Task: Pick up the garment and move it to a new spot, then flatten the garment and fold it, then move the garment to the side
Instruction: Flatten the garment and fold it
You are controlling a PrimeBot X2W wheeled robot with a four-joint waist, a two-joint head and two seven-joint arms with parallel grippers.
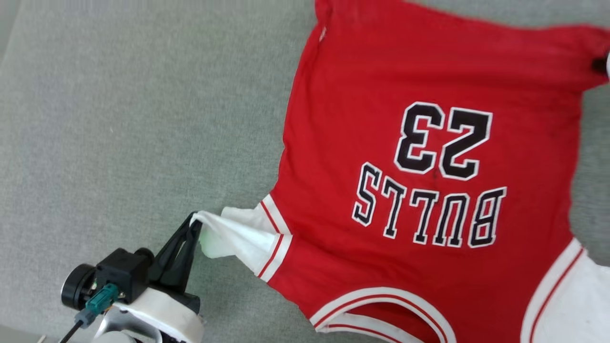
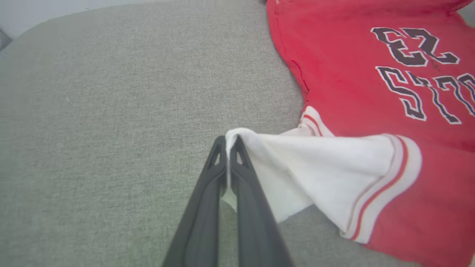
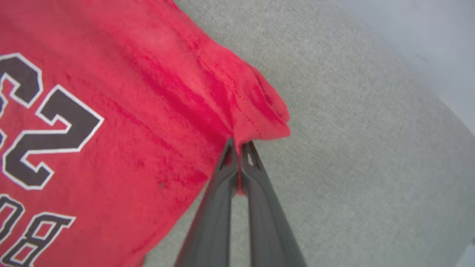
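Nearest in the head view, at the counter's (image 1: 119, 119) near left, the left gripper (image 1: 194, 224) has its jaws clamped on the tip of a white sleeve (image 1: 238, 233). The shirt (image 1: 405, 85) lies spread over the counter's right half. Its print faces up and its collar is toward the near edge.

In the left wrist view, the left gripper's (image 2: 229, 142) jaws are pressed together with the sleeve (image 2: 315, 167) pinched between them and drawn into a taut cone. The red body (image 2: 345, 74) lies flat beyond.

In the right wrist view, the right gripper (image 3: 237, 146) has its jaws shut on a bunched hem corner (image 3: 256, 111).

With opposite corners held, this looks like the flattening step. The next move likely calls for bringing the hem corner toward the near edge while the left gripper stays near its place, without tugging either pinch loose.
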